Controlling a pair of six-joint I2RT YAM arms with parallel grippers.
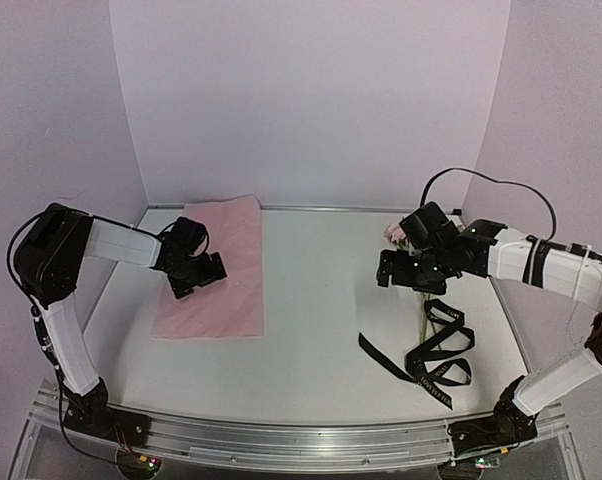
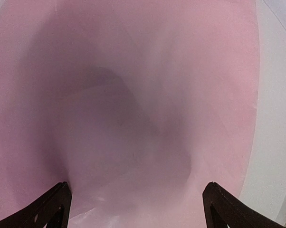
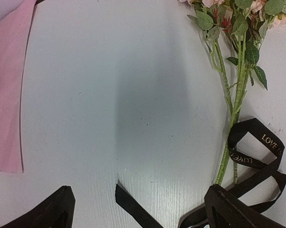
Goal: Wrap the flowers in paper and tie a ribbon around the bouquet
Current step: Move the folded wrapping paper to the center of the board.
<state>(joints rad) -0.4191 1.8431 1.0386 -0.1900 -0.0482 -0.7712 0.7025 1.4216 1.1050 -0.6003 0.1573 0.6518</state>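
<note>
The pink paper lies flat at the table's back left and fills the left wrist view. My left gripper hovers low over it, open, with nothing between its fingers. The flowers lie at the right, blooms toward the back wall and stems toward the front. The black ribbon curls in loops over the stem ends. My right gripper is open above bare table just left of the stems, with a loose ribbon end below it. A wrapped bouquet is not in view.
White walls close the table at the back and both sides. A black cable arcs above the right arm. The white table shows between paper and flowers. The paper's edge appears at the left of the right wrist view.
</note>
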